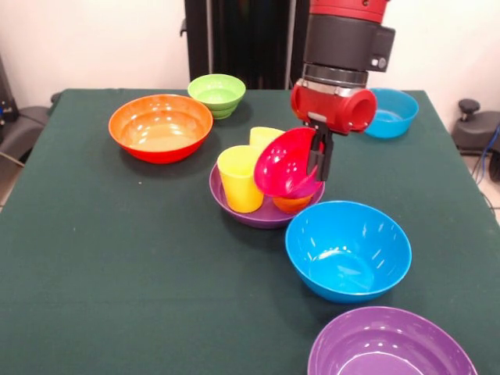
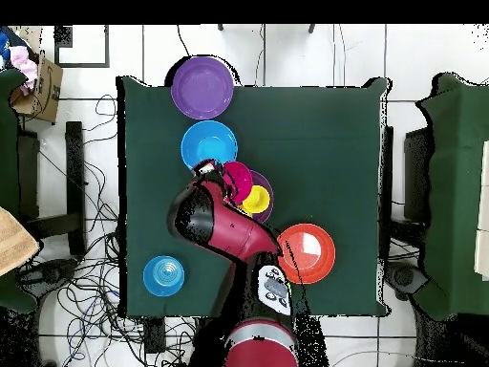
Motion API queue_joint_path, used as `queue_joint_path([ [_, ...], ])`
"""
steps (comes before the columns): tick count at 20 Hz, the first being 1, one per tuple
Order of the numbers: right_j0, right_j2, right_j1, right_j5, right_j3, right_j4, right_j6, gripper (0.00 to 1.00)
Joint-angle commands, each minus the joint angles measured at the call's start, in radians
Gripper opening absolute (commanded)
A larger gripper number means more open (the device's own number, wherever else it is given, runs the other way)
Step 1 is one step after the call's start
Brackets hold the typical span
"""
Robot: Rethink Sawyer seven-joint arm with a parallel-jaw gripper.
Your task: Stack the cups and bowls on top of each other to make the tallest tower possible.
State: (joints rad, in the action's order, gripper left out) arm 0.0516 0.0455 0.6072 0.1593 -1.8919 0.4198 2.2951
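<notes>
Nearest the front camera: large purple bowl [image 1: 391, 344], upright, cut off by the lower edge. Just behind it, large blue bowl [image 1: 348, 250], upright, close beside a second purple bowl [image 1: 262, 212] at mid-tabletop. Inside that second purple bowl: yellow cup [image 1: 239, 179] upright, another yellow cup [image 1: 264, 137] behind it, and an orange cup [image 1: 291, 204] partly hidden. Above these, small red bowl [image 1: 286, 162] tipped on its side, opening toward the camera, clamped at its rim by the hand [image 1: 319, 160], fingers closed on it; whether it touches the cups below, cannot tell. Farther back: large orange bowl [image 1: 160, 126] and light green bowl [image 1: 216, 94], both upright, near each other; small blue bowl [image 1: 389, 112] at the far corner, partly behind the red and black arm [image 1: 344, 58]. Dark green cloth over the tabletop [image 1: 101, 258]. From overhead: white tiled floor [image 2: 315, 53] around, tangled cables [image 2: 86, 277] on one side, a cardboard box [image 2: 40, 86] at a corner, dark chairs [image 2: 457, 191] at the sides.
</notes>
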Motion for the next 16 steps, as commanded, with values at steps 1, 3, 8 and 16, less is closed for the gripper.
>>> queue_joint_path([
  [1,-0.007,-0.139,-0.105,0.059,-0.115,0.038,0.316,0.0],
  [3,-0.016,-0.132,-0.108,0.058,-0.118,0.046,0.32,0.0],
  [8,-0.069,-0.058,-0.1,-0.044,-0.12,0.085,0.26,0.0],
  [16,-0.177,0.158,-0.095,-0.39,-0.087,0.033,0.125,0.0],
])
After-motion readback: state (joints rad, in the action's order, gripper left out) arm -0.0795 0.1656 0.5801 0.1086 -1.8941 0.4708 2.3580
